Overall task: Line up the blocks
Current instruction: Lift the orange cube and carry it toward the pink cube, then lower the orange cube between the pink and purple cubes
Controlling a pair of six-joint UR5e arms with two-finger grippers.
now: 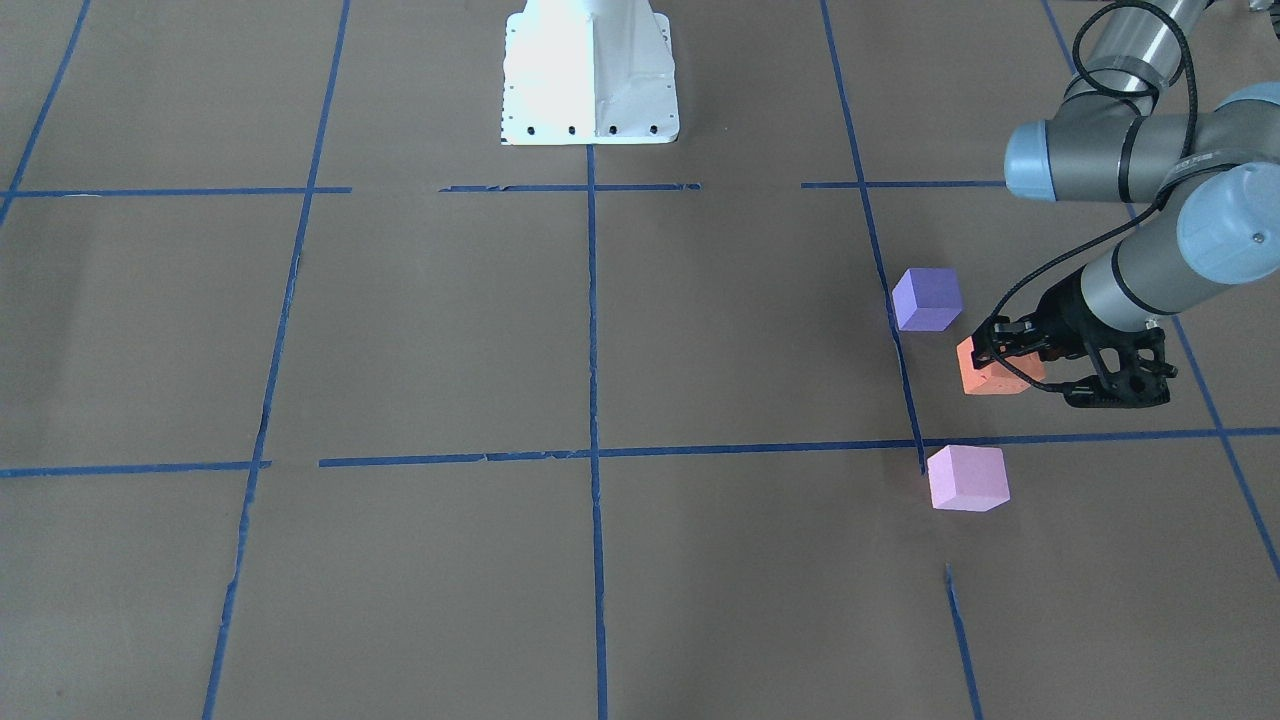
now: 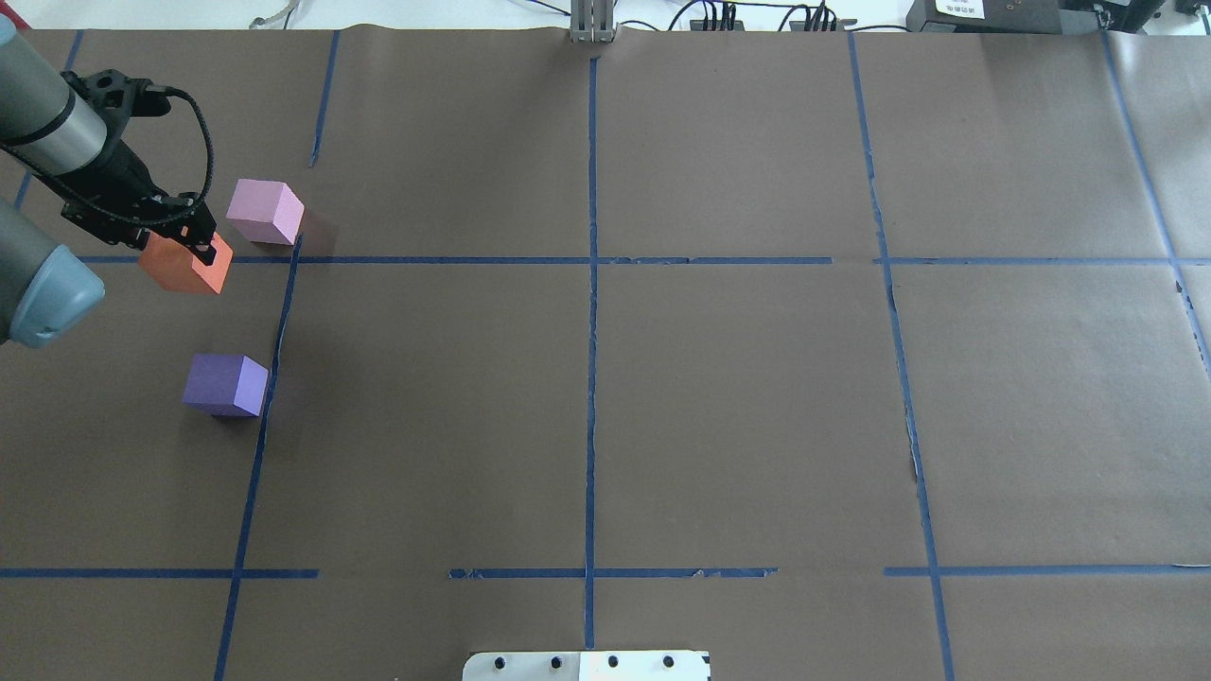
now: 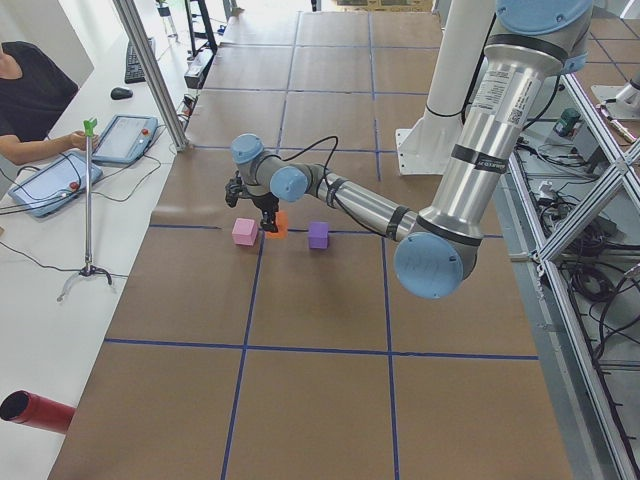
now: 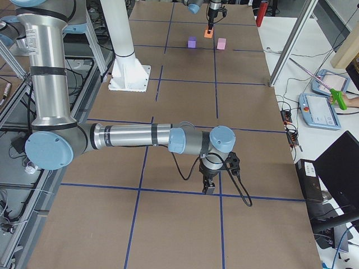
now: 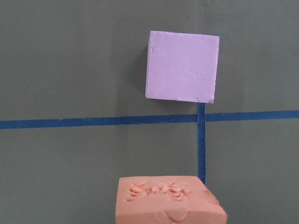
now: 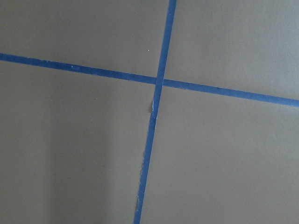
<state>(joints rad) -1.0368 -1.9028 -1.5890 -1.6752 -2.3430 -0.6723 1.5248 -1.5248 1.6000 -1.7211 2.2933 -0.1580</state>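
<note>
From the front-facing camera, my left end effector (image 1: 1005, 352) pinches the orange block (image 1: 985, 380) from above, with the fingers pressed on two opposite sides of it. The purple block (image 1: 927, 299) sits nearer to my base, and the pink block (image 1: 967, 478) sits farther from it. Both rest on the brown desk (image 1: 700, 350) close to a line of blue tape (image 1: 905, 380).

From the overhead camera, the orange block (image 2: 180, 268) lies between the pink block (image 2: 265, 211) and the purple block (image 2: 225, 384), but more to my left than either, so the three make a bent row. It touches neither of them. It is perhaps a little above the desk; this view is too poor to be sure.

From the left side camera, the three blocks appear as a short row, with the orange block (image 3: 281, 226) in the middle.

From the right side camera, my right end effector (image 4: 209, 188) points down near a tape crossing, well apart from the blocks. I cannot tell whether it is spread or pressed together.

My left wrist camera shows the dented top of the orange block (image 5: 169, 200) at the lower edge and the pink block (image 5: 182, 66) beyond a tape line.

My right wrist camera shows only the desk and crossed tape (image 6: 159, 81).
</note>
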